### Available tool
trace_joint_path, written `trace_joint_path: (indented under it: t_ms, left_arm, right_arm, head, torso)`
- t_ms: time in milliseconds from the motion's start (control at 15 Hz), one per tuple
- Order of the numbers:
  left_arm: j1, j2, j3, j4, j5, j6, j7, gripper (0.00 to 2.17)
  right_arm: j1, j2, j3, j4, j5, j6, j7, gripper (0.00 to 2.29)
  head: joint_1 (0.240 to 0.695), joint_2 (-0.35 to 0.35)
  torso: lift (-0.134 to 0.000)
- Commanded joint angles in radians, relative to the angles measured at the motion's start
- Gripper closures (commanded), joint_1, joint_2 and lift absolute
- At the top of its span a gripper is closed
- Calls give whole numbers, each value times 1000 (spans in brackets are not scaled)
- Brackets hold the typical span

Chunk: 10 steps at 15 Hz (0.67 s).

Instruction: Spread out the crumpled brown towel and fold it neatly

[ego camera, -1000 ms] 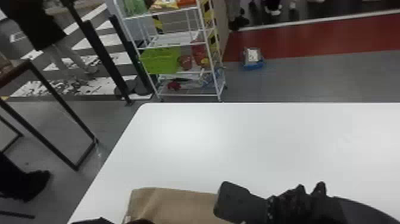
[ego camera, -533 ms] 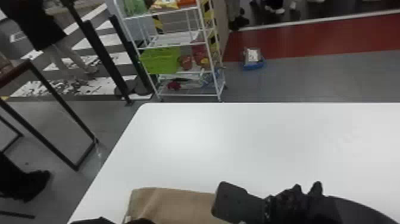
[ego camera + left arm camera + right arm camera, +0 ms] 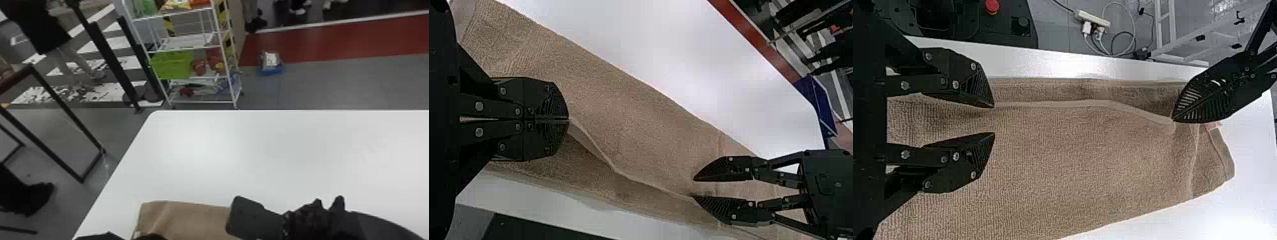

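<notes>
Brown towel: lying on the white bench, drawn out lengthwise beneath both hands, extending past the left one and running under the right one. Mostly flat, with soft creases and a pale edge between the two hands, raised at the left tips and reaching one finger of the right. Along one side of that edge, a narrow, darker band of the same cloth; along the other, the broad face. Just beside the left tips, a small pinkish patch at the cloth, and beyond them a loose corner.

Left hand: together at the tips, clamped on the towel's edge. Right hand: fingers apart, low over the cloth, brown fabric visible between them, one fingertip at the pale edge and the other over the broad face; not clamped on anything.

Farther out, past the bench's far edge and well ahead of both hands: a white wire rack with a green basket on it, and, to the right of the rack, a blue-edged package on the floor. In the right wrist view, off the bench and well apart from both hands: a power strip with plugs and cables, near black equipment bearing a red button.
</notes>
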Motion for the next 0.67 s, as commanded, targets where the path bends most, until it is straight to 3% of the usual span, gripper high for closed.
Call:
trace_joint_path:
  t_ms: [0,600]
  left_arm:
    - [-2,1,0,3,0,2,0,1352]
    - [-7,0,0,3,-2,2,-3,1352]
  right_arm:
    - [1,0,5,-3,-1,4,14,819]
    - [-9,9,32,9,16,-5,14,822]
  head:
    - [695,350]
    - [695,350]
  torso:
    - [-122]
    - [-122]
